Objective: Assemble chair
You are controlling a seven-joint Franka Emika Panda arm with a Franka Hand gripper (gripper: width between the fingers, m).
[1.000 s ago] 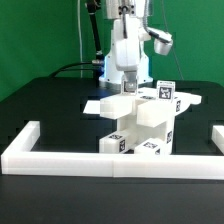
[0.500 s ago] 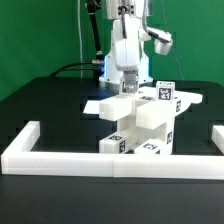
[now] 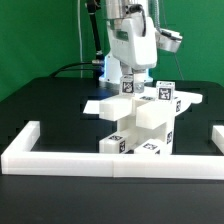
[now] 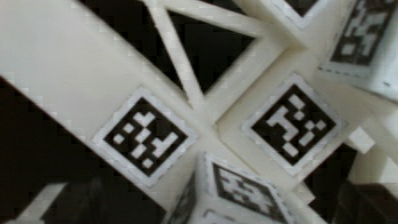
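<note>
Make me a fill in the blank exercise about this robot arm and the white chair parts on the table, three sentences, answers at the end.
1. The chair stands on a table whose surface is ____ in colour.
2. The border wall in front of the chair is ____ in colour.
3. In the exterior view, the backdrop behind the arm is ____.

Missing words: black; white; green

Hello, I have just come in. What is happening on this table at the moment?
A robot arm is assembling a chair from white tagged blocks. The partly built structure stands against the white border wall. The gripper hangs just above it; it is open and grips nothing. The wrist view shows tagged parts and the gripper's fingers close up.
</note>
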